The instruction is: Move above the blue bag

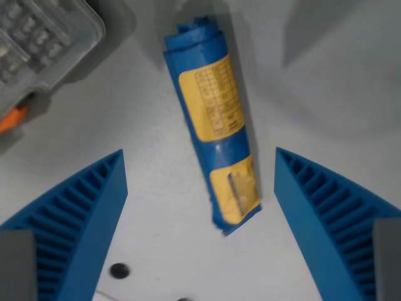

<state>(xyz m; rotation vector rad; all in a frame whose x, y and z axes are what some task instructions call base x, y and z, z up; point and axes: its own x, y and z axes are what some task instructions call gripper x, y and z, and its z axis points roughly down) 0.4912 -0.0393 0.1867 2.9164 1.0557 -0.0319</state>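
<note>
We look down through the gripper (199, 164), whose two blue ribbed fingers (81, 219) rise from the bottom corners of the wrist view, one at about 8 o'clock and the other at about 4 o'clock. They stand wide apart and hold nothing; bare white table (156, 207) shows between them.

In that gap, reaching from the centre up toward 12 o'clock, lies the blue bag (210, 125). It is a rolled or folded bundle of blue plastic lying flat on the table, its long axis tilted slightly so that the top end leans toward 11 o'clock and the lower end toward 5 o'clock. A large yellow label (212, 97) with fine printed lines covers its upper half, and a smaller yellow patch (235, 191) sits near its lower end. The lower end falls between the fingertips, nearer the one at 4 o'clock, but touches neither.

Farther out, at 10 to 11 o'clock, a clear plastic case (44, 37) with compartments fills the corner, blurred, with an orange piece (12, 118) at its lower edge. Near 6 to 7 o'clock we see a small dark hole (119, 271) in the table surface.
</note>
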